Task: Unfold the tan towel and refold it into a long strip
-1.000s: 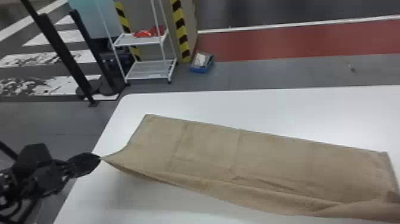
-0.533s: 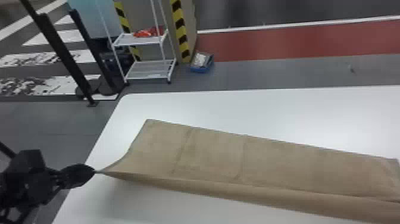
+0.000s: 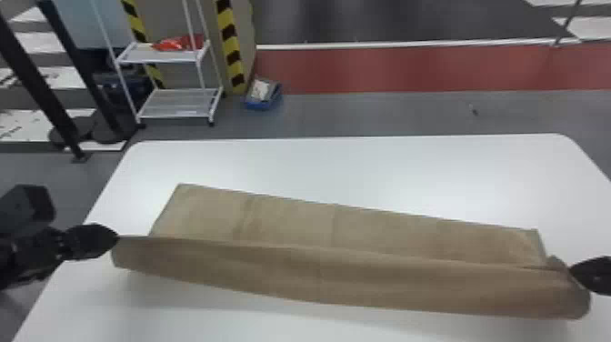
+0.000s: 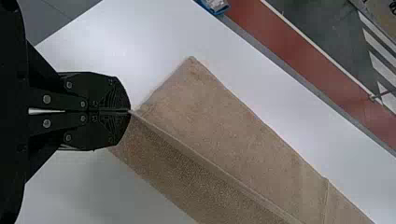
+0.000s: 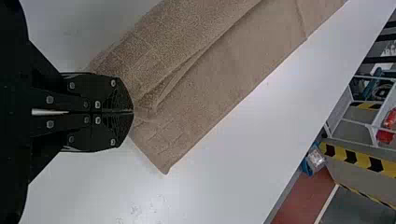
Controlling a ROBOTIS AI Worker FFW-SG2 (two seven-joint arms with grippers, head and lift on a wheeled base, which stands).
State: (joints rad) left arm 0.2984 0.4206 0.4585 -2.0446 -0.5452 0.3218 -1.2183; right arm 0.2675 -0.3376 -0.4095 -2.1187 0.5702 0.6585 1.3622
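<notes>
Towel point(image 3: 318, 275): lies lengthwise, lower left to lower right. Left gripper point(image 3: 117, 238), right gripper point(image 3: 571, 271): fingers clamp opposite ends of its raised edge.

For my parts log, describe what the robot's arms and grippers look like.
The left gripper and right gripper match: black, with broad, flat fingers rounding toward the ends, silvery screw heads along them and fine ridged lines near the tips. The left arm, seen in the head view, is black too, with a blocky, angular housing.
</notes>
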